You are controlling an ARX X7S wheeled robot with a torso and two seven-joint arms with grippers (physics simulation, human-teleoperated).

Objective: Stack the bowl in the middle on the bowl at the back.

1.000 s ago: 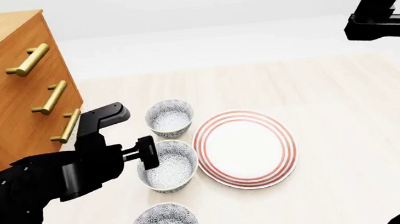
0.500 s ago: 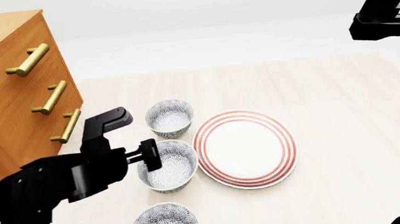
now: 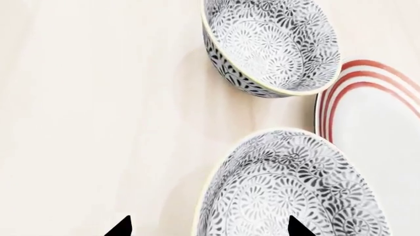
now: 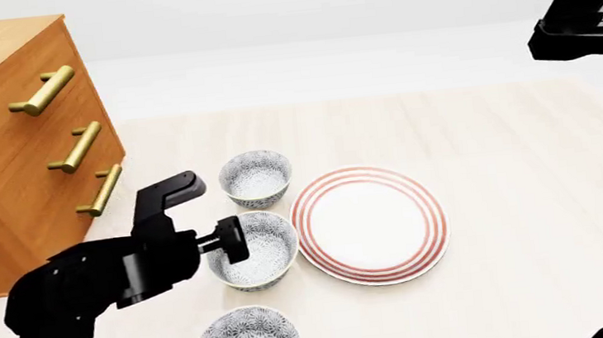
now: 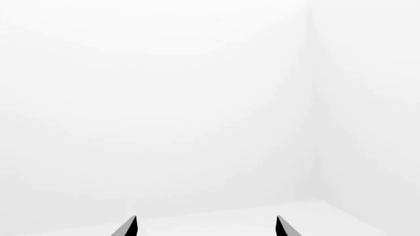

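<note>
My left arm (image 4: 102, 279) hides the middle bowl's (image 4: 254, 252) left rim; my fingertips (image 3: 121, 227) are cropped.

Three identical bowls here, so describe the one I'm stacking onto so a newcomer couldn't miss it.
Start at the wooden dresser with brass handles, then look to the red-ringed plate. Three speckled bowls run in a line along the plate's dresser side. The bowl at the back is the farthest from the robot, just past the one the left claw straddles.
</note>
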